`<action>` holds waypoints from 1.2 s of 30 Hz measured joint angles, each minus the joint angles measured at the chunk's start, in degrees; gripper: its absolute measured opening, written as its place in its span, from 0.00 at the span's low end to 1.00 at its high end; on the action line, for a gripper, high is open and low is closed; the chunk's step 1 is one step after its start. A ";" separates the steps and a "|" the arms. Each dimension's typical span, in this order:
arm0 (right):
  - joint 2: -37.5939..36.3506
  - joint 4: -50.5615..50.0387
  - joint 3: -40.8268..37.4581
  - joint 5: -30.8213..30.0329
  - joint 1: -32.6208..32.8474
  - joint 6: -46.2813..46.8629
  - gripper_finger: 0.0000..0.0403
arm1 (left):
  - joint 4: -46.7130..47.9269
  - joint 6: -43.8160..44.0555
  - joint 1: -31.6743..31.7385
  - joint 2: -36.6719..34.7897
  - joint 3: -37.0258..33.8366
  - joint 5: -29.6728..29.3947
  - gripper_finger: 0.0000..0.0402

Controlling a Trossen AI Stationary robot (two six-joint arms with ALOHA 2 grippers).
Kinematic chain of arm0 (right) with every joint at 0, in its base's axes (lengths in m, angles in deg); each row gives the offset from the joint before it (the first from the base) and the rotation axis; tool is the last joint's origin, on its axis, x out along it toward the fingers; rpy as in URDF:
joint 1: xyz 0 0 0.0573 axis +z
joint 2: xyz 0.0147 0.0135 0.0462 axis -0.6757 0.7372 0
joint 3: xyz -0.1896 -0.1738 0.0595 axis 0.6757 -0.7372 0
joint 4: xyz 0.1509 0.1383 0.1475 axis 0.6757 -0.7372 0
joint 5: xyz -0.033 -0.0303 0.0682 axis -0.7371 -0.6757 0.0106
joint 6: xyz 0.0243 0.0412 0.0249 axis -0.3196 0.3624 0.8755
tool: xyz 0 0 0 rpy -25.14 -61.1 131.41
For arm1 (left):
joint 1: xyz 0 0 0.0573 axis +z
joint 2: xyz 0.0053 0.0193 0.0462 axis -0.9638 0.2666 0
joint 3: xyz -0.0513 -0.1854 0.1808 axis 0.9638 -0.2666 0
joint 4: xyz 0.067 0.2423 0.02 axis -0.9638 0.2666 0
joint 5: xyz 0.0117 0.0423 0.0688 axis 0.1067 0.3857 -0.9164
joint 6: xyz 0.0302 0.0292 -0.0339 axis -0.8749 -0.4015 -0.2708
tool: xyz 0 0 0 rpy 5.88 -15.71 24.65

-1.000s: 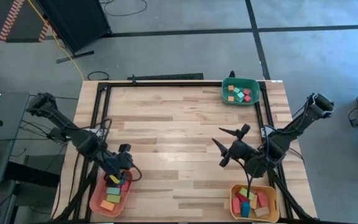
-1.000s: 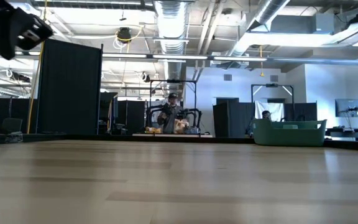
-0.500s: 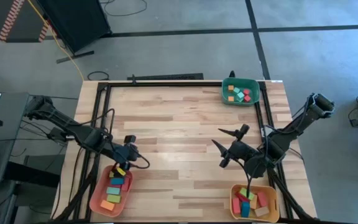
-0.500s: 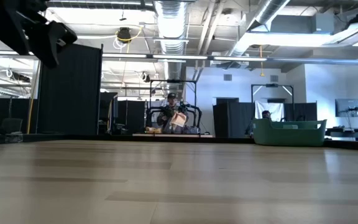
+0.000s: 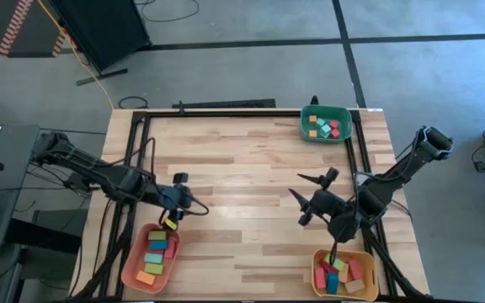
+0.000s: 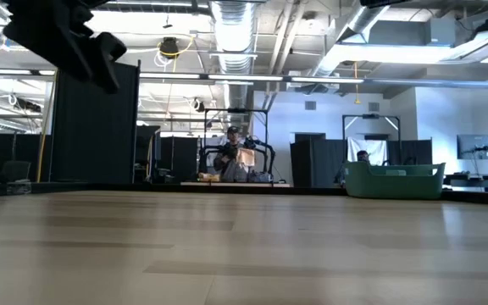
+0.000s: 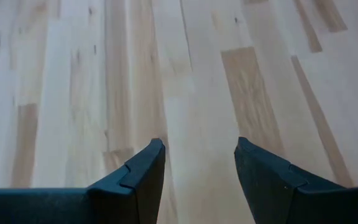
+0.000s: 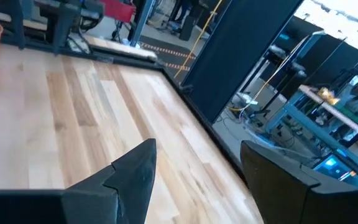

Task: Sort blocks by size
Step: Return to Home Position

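Note:
The blocks lie in three trays. Orange, red and teal ones point(image 5: 327, 127) are in the green tray point(image 5: 306, 126) at the far right. Several coloured ones point(image 5: 156, 251) are in the salmon tray point(image 5: 133, 271) at the near left. More point(image 5: 340, 273) are in the yellow tray point(image 5: 318, 271) at the near right. My left gripper point(image 5: 183, 195) point(image 7: 197, 146) hangs open over bare wood just beyond the salmon tray, nothing between its fingers. My right gripper point(image 5: 296, 198) point(image 8: 197, 146) stands open above the table beyond the yellow tray, pointing toward the table's left.
Bare wooden tabletop point(image 5: 242, 168) spreads between the trays. A black frame point(image 5: 226, 114) runs along the far and side edges. In the low view the green tray point(image 6: 394, 180) stands at the far right and my left arm point(image 6: 66, 38) hangs at the upper left; people sit far behind.
My left gripper has swung away from above the salmon tray toward the table's far edge and a little to the right, and now hangs over bare wood. Its fingers have stayed apart.

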 joint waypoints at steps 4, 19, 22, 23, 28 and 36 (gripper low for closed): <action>0.00 -4.60 -0.01 1.10 0.00 4.87 0.66 | -1.75 -2.35 1.20 0.00 0.00 0.00 0.46; -0.53 -2.61 -12.18 2.30 -4.51 6.01 0.66 | -7.62 -11.70 6.48 0.00 -0.07 -0.43 0.46; -2.86 -5.25 -12.23 4.11 -4.96 5.98 0.66 | -8.88 -12.98 7.86 0.02 -0.09 -0.43 0.46; -4.18 -6.10 -12.23 4.59 -5.01 5.66 0.66 | -9.23 -13.53 8.29 0.00 -0.09 -0.43 0.46; -12.05 -8.47 -12.20 6.86 -4.41 1.79 0.66 | -11.68 -16.13 10.87 0.02 -0.11 0.60 0.46; -25.38 -6.35 -17.82 8.30 -3.26 -2.97 0.66 | -17.99 -19.55 16.04 0.02 -1.98 6.36 0.46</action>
